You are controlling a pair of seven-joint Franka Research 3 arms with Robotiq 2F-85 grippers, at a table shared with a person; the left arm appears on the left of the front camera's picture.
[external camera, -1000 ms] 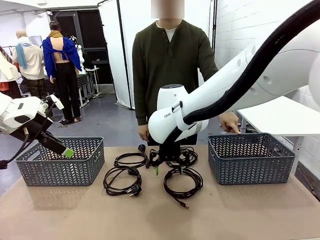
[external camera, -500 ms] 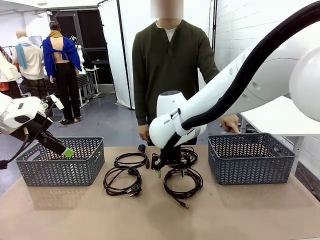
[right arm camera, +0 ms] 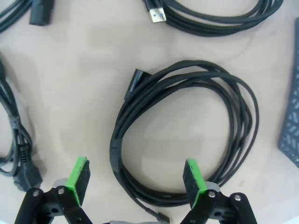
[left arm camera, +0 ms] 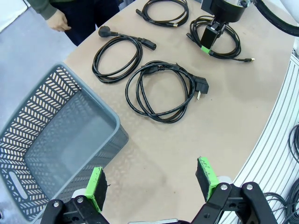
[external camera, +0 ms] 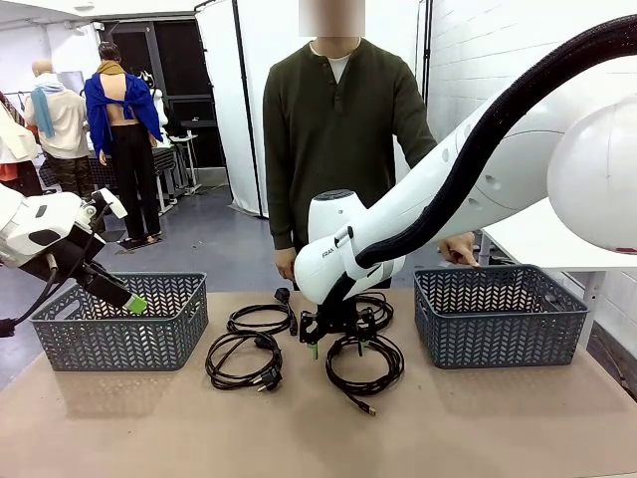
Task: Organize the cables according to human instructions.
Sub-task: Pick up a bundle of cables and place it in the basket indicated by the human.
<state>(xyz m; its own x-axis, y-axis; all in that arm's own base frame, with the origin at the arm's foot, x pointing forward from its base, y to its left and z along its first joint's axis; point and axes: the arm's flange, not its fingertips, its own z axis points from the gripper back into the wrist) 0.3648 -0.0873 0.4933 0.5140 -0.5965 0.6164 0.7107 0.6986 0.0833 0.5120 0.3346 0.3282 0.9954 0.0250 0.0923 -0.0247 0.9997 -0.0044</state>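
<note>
Four black coiled cables lie mid-table: far left (external camera: pixel 261 319), near left (external camera: pixel 242 362), far right (external camera: pixel 378 311) and near right (external camera: pixel 365 362). My right gripper (external camera: pixel 317 337) hangs open just over the near-right coil's left side. In the right wrist view its green pads (right arm camera: pixel 78 179) stand apart, straddling that coil (right arm camera: pixel 114 149), holding nothing. My left gripper (external camera: pixel 134 304) is open above the left grey basket (external camera: pixel 119 344), and in its own view the left gripper (left arm camera: pixel 151 183) is empty beside the basket (left arm camera: pixel 56 140). The human (external camera: pixel 338 149) stands across the table, one hand (external camera: pixel 458 247) at the right basket.
A second grey basket (external camera: pixel 498 317) stands on the right of the table, and its edge (right arm camera: pixel 289 126) is close to the coil under my right gripper. The two thick left coils (left arm camera: pixel 161 91) (left arm camera: pixel 117 58) lie between the left basket and my right gripper (left arm camera: pixel 210 37).
My right arm has sunk a little and shifted slightly left over the right-hand coils. The left arm, the cables and the person's hand have stayed put.
</note>
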